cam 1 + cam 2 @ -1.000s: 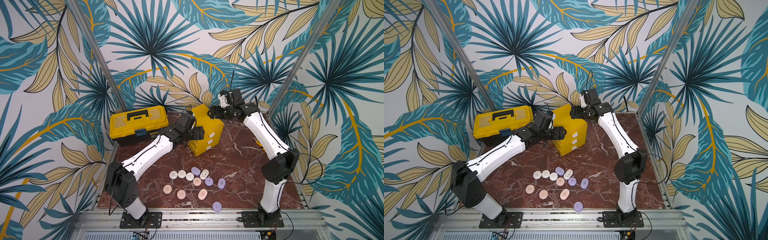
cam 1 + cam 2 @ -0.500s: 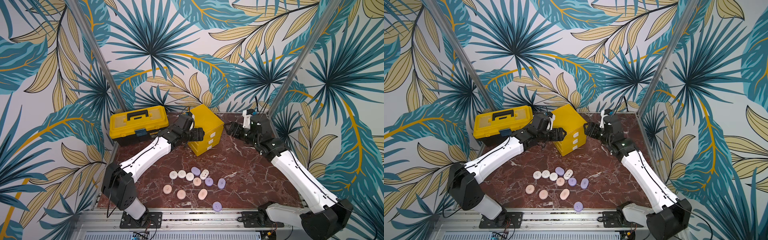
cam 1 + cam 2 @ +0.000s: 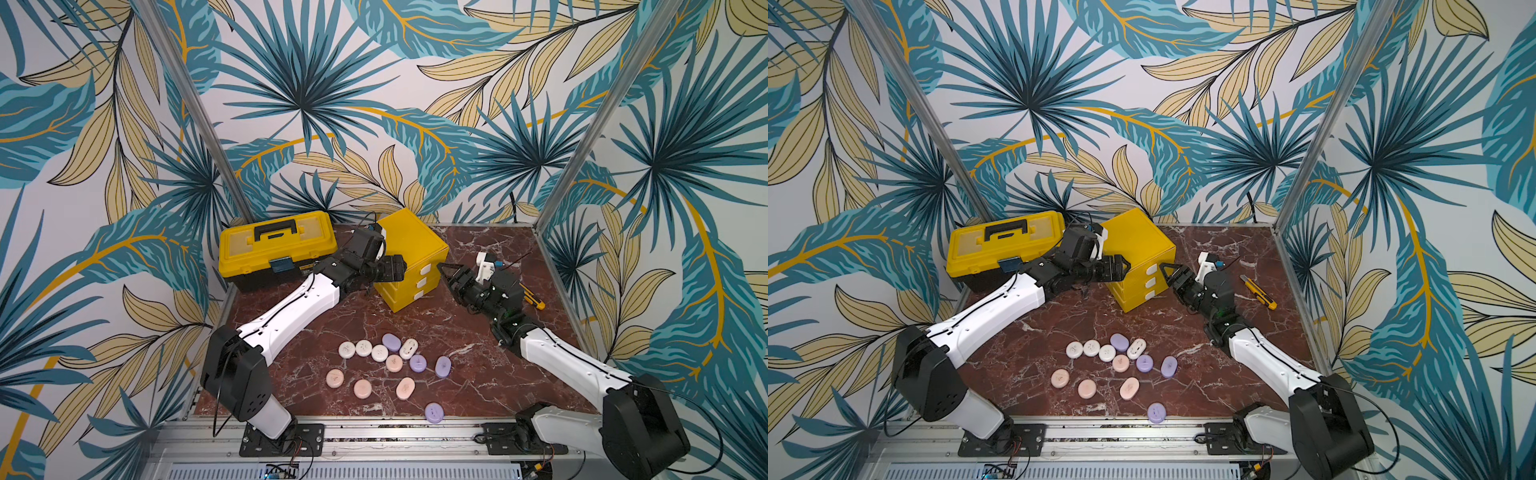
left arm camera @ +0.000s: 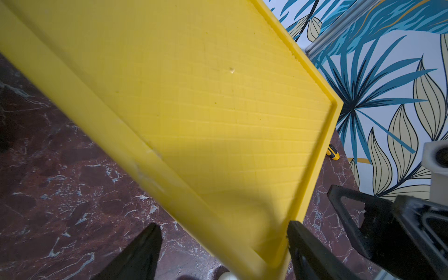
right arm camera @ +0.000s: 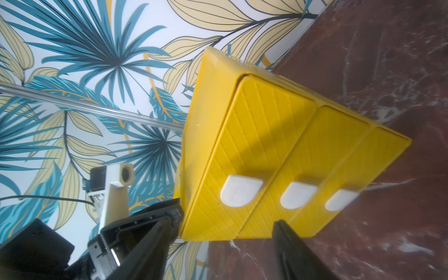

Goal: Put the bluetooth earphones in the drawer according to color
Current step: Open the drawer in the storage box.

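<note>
The bluetooth earphones [image 3: 394,363] lie as several white, lilac and pink oval cases on the marble near the front; one lilac case [image 3: 1157,412] sits apart by the front edge. The drawer chest [image 3: 415,245] is a yellow cube with three shut drawers [image 5: 271,135], each with a white tab handle [image 5: 240,191]. My left gripper [image 3: 395,267] [image 4: 223,225] is open, and its fingers straddle the chest's front left corner. My right gripper [image 3: 449,280] [image 5: 226,218] is open just in front of the handles and holds nothing.
A yellow toolbox [image 3: 277,245] with a black handle stands at the back left, beside the chest. A yellow-black utility knife [image 3: 1260,293] lies at the right near the metal frame post [image 3: 582,137]. Patterned walls close in the back and sides.
My right arm has swung down from behind the chest's top to its front face, and its jaws have narrowed a little. The left arm has stayed at the chest's side.
</note>
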`<action>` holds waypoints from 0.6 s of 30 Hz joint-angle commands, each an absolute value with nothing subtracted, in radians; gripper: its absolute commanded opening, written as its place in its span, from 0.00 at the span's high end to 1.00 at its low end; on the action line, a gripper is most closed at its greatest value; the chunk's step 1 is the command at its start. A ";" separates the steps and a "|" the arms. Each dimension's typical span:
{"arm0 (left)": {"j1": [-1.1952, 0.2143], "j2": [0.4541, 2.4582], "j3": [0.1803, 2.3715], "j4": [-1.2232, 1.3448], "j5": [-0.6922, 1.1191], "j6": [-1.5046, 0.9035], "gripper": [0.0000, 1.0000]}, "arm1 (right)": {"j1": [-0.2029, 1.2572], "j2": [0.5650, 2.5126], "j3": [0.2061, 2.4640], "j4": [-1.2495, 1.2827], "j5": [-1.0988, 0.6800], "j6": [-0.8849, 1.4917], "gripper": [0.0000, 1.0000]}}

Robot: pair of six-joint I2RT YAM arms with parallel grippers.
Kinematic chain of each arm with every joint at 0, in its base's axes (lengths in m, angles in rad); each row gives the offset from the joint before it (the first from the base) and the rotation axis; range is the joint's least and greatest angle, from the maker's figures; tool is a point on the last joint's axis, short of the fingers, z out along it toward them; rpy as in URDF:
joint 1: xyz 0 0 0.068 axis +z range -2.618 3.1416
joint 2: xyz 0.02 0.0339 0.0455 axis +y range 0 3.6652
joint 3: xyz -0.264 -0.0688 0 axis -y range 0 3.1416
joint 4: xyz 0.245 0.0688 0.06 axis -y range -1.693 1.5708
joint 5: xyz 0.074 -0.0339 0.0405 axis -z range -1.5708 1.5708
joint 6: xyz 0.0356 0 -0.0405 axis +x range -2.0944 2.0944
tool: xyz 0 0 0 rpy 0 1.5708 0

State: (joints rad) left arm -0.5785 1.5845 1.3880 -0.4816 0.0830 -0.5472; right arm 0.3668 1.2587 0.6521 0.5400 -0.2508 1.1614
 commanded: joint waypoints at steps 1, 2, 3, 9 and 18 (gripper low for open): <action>-0.571 1.574 1.352 -0.499 0.088 -0.532 0.15 | 0.379 1.309 0.648 0.698 -0.290 1.232 0.31; -0.569 1.576 1.353 -0.500 0.089 -0.532 0.15 | 0.383 1.323 0.649 0.710 -0.292 1.241 0.31; -0.569 1.576 1.350 -0.502 0.089 -0.532 0.16 | 0.385 1.338 0.649 0.724 -0.291 1.250 0.32; -0.567 1.580 1.345 -0.508 0.093 -0.532 0.16 | 0.395 1.398 0.638 0.802 -0.281 1.292 0.32; -0.566 1.588 1.342 -0.502 0.104 -0.534 0.16 | 0.401 1.461 0.630 0.884 -0.269 1.340 0.32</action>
